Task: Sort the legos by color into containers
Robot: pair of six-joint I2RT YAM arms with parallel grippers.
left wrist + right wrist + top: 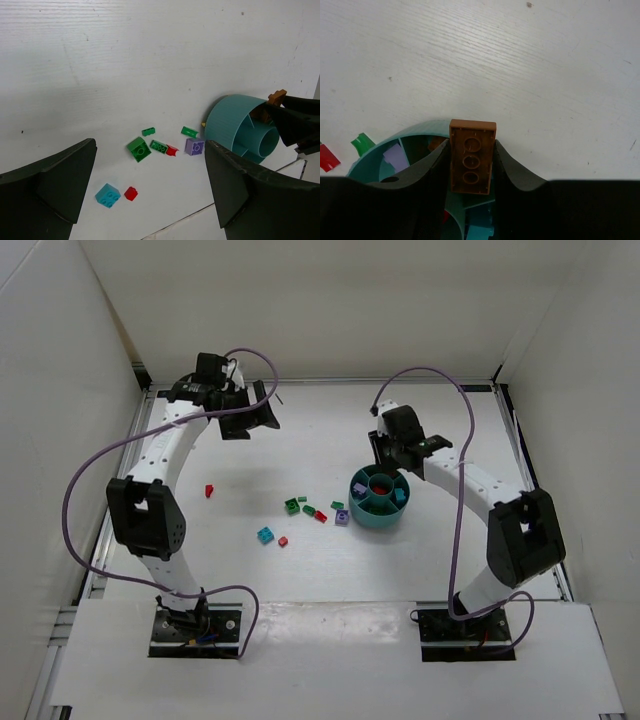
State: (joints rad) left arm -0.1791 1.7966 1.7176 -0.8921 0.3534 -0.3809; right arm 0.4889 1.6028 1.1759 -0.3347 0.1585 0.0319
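Note:
The teal bowl point(378, 502) stands right of centre. My right gripper point(471, 162) is shut on a brown brick point(471, 156) and holds it upright over the bowl's far rim point(415, 131); it also shows in the left wrist view point(276, 95). A purple brick point(395, 156), a brown one point(436, 143) and a red one point(381, 490) lie inside the bowl. Left of the bowl lie green bricks point(292, 505), a red one point(321, 516), a purple one point(343, 517), a cyan one point(265, 535) and a small red one point(283, 541). My left gripper point(262, 412) is open and empty, raised at the far left.
A lone red brick point(210, 490) lies far left of the cluster. White walls close in the table on the left, back and right. A tiny yellow piece point(203, 123) sits against the bowl's outer wall.

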